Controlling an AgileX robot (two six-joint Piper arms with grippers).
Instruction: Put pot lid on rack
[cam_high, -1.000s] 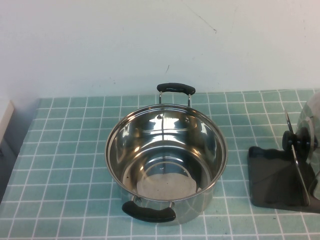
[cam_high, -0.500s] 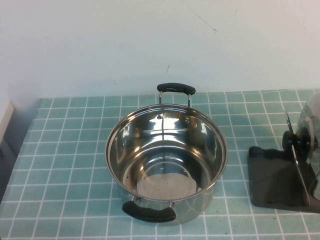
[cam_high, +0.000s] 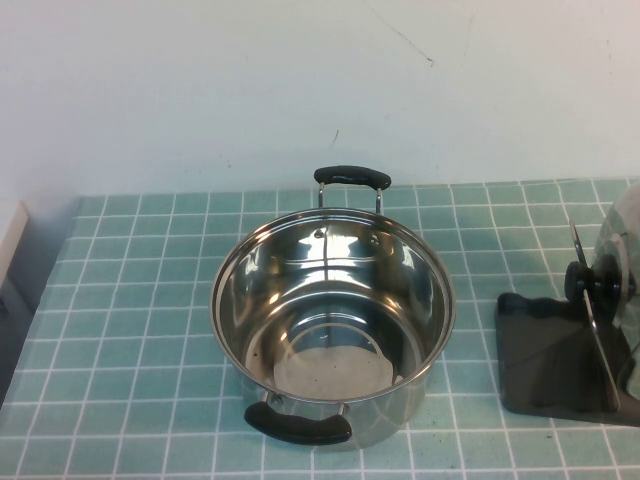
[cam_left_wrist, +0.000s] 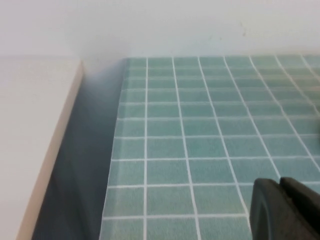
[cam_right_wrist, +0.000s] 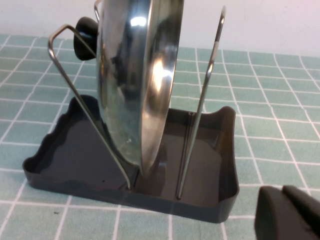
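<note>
The shiny steel pot lid with a black knob stands on edge in the dark rack, leaning between its wire dividers. In the high view the lid and rack are at the table's right edge, partly cut off. My right gripper is shut and empty, just beside the rack, apart from it. My left gripper is shut and empty over bare tiles near the table's left edge. Neither gripper shows in the high view.
A deep steel pot with two black handles stands uncovered in the middle of the green tiled table. A pale board lies beyond the table's left edge. A white wall runs behind.
</note>
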